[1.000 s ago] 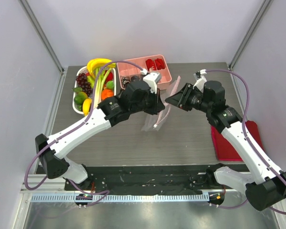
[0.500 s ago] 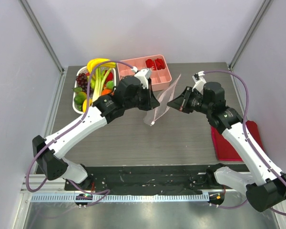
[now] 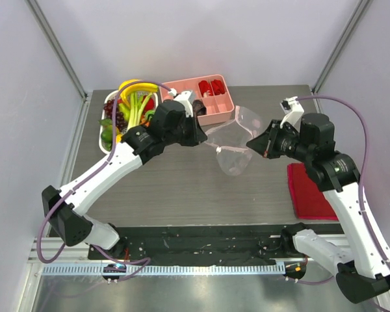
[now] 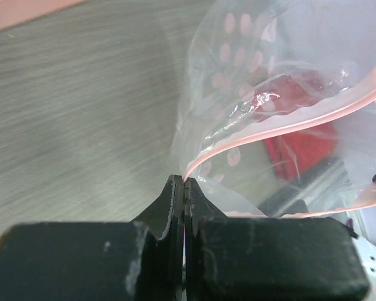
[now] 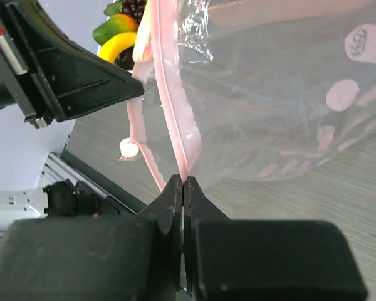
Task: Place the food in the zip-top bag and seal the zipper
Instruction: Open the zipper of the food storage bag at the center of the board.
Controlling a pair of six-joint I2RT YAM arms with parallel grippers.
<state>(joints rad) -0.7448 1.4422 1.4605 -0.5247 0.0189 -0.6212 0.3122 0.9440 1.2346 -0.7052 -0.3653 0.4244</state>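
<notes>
The clear zip-top bag point(image 3: 233, 155) hangs above the table between my two grippers, its mouth spread open. My left gripper point(image 3: 203, 134) is shut on the pinkish zipper strip point(image 4: 282, 127) at one side of the mouth point(image 4: 184, 182). My right gripper point(image 3: 251, 144) is shut on the strip's other side point(image 5: 183, 180). The pale slider tab point(image 5: 129, 149) dangles at the strip's end. The food lies in a white tray point(image 3: 102, 144) at the back left: leek point(image 3: 138, 108), purple grapes point(image 3: 112, 109), a green fruit point(image 3: 108, 135). The bag looks empty.
A pink compartment tray point(image 3: 229, 110) with red and dark pieces stands at the back, just behind the left gripper. A flat red board point(image 3: 310, 193) lies at the right edge under the right arm. A yellow banana point(image 3: 134, 85) tops the white tray.
The grippers have moved apart, the left toward the left, the right toward the right. The bag, which hung flat and narrow, is now pulled open wide between them.
</notes>
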